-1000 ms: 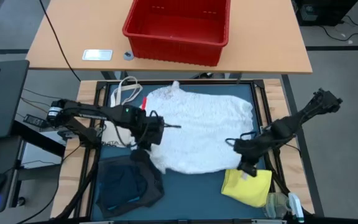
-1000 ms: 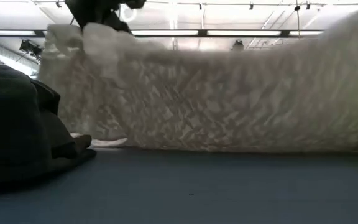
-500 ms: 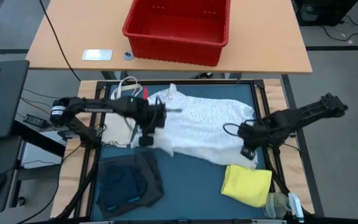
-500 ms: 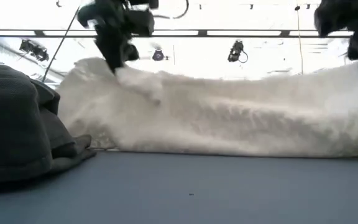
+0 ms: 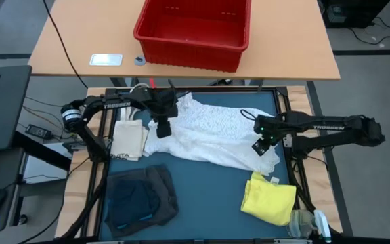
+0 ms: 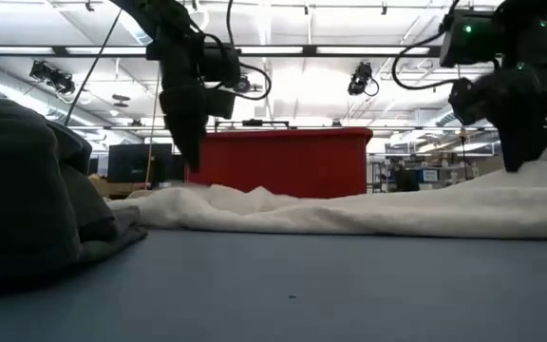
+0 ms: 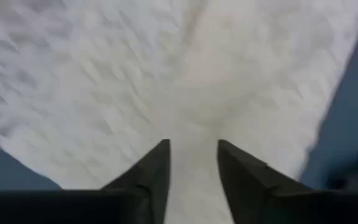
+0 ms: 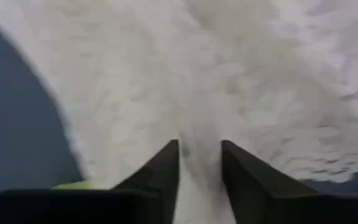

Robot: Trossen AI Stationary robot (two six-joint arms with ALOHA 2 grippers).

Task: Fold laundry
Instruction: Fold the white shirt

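Observation:
The large white lacy garment [image 5: 212,135] lies flat across the far half of the blue mat [image 5: 208,196], a low band in the low view [image 6: 349,211]. My left gripper [image 5: 161,130] points down over the garment's left end, open, with white cloth below the gap [image 7: 192,155]. My right gripper [image 5: 258,146] points down over its right end, also open [image 8: 201,155]. A yellow garment [image 5: 269,196] lies at the near right. A dark grey and navy heap [image 5: 141,196] lies at the near left. My left gripper's open fingers [image 6: 193,169] stand clear above the garment's left end; they do not touch it. My right gripper's open fingers [image 6: 516,163] reach the top of the garment's right end [image 6: 530,180]; whether they touch it cannot be told.
A cream tote bag [image 5: 127,139] lies left of the white garment. A red bin [image 5: 193,30] stands on the wooden table beyond. A clear plastic item with green trim [image 5: 307,224] sits at the near right corner. Bare mat shows at near centre.
Both grippers have carried the white garment's raised edge toward the table's far edge and down, then let go. The garment, which hung like a curtain in the low view, now lies folded over into a flat, narrower band.

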